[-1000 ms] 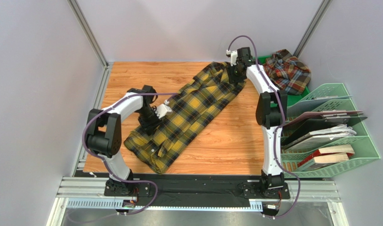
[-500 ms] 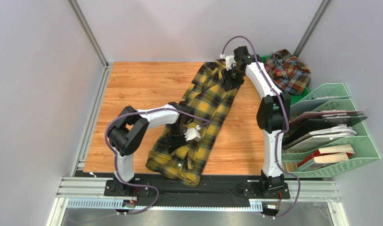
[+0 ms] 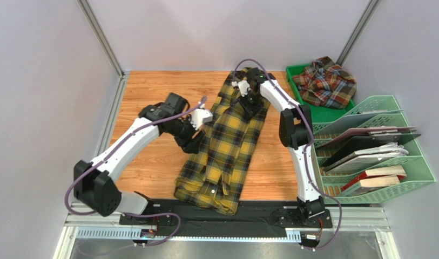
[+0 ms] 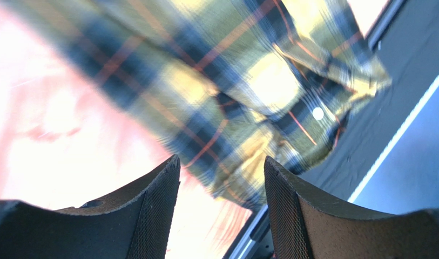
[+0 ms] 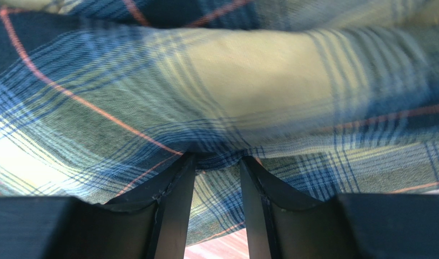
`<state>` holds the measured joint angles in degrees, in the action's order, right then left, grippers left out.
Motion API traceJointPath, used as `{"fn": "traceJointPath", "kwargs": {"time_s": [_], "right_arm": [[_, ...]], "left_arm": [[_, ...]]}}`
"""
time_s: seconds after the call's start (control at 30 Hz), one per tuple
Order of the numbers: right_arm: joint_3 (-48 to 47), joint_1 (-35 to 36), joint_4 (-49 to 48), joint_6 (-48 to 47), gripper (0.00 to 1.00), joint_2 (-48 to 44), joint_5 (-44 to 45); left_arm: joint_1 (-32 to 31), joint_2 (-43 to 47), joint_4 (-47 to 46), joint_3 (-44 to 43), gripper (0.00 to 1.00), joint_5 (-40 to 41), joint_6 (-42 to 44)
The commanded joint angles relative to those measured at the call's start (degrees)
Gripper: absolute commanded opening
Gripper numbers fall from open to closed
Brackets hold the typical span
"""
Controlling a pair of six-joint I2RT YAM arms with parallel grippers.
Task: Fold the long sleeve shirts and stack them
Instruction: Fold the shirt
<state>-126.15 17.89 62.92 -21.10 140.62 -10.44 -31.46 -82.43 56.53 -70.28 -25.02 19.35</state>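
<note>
While the yellow-and-black shirt [image 3: 227, 144] lies as 1 long rumpled strip from upper centre to lower centre of the top view, I judge that no fold is finished. Its lower end hangs past the near edge of the table [image 3: 151, 91] onto the black rail [image 3: 264, 208]. The rust-red shirt [image 3: 325, 82] sits bunched in the green tray [image 3: 293, 75], upper right.

Progress: 0 of 2 shirts folded, nothing stacked. Both need spreading, folding and stacking.

Right gripper [image 5: 216, 156]: fingers narrow, pinching a ridge of yellow plaid near the strip's upper end.

Left gripper [image 4: 221, 167]: fingers wide, nothing between them, just beside the strip's left edge, centre-left of the top view.

Room: broad bare wood left of the strip. Right of it is a narrower band before the green file rack [image 3: 399, 108]. My judgement is that the overhang may drag the shirt off, so it should be drawn up-frame first.
</note>
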Motion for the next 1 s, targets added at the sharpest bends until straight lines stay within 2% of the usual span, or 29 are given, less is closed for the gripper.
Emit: {"fn": "traceJointPath", "kwargs": {"time_s": [0.0,0.13,0.27,0.33,0.37,0.4,0.47,0.5,0.57,0.7,0.83,0.9,0.97], "right_arm": [[1.8,4.7,-1.4,-7.4,0.43,1.2,3.6],[11.9,7.2,-1.0,-13.0,0.44,-3.5,2.7],[18.5,6.2,-3.9,-19.6,0.45,-9.0,2.5],[15.5,4.6,-4.9,-19.2,0.45,-8.8,4.4],[8.1,3.8,-4.0,-17.8,0.47,-8.2,5.4],[3.8,2.8,-2.0,-14.1,0.50,-7.2,4.5],[-7.5,0.3,5.3,-10.0,0.57,-4.9,0.5],[-8.7,0.0,6.7,-8.2,0.62,-4.9,-0.5],[-5.5,-0.4,6.3,-4.5,0.65,-7.1,-2.4],[0.9,-0.2,-1.3,3.2,0.66,-8.5,-6.2],[-3.3,1.4,0.1,7.1,0.67,-3.0,-9.7],[-3.3,3.3,-0.5,6.5,0.67,-1.0,-8.9],[-3.8,4.3,-0.4,6.0,0.67,0.6,-7.6]], "left_arm": [[8.2,5.9,-0.3,1.6,0.64,-4.8,-3.4],[13.3,10.8,-0.2,4.1,0.64,-7.7,-4.5],[16.6,16.2,-1.6,8.0,0.64,-9.7,-5.7],[18.6,18.6,-2.2,9.2,0.66,-10.4,-6.3],[19.2,19.1,-2.1,9.4,0.68,-10.6,-6.3],[19.9,19.6,-2.0,9.0,0.74,-10.5,-6.3],[20.8,20.6,-2.0,8.2,0.81,-9.6,-6.5],[22.0,20.9,-2.0,8.0,0.99,-9.5,-6.6],[22.9,22.2,-2.6,7.6,0.99,-8.7,-7.0],[24.5,26.8,-6.9,7.1,0.99,-3.3,-9.6],[24.5,30.4,-8.6,5.1,0.99,0.3,-11.4],[25.0,29.9,-7.8,3.1,0.99,2.2,-15.5],[26.1,28.3,-6.6,1.4,0.99,-0.6,-19.1]]}}
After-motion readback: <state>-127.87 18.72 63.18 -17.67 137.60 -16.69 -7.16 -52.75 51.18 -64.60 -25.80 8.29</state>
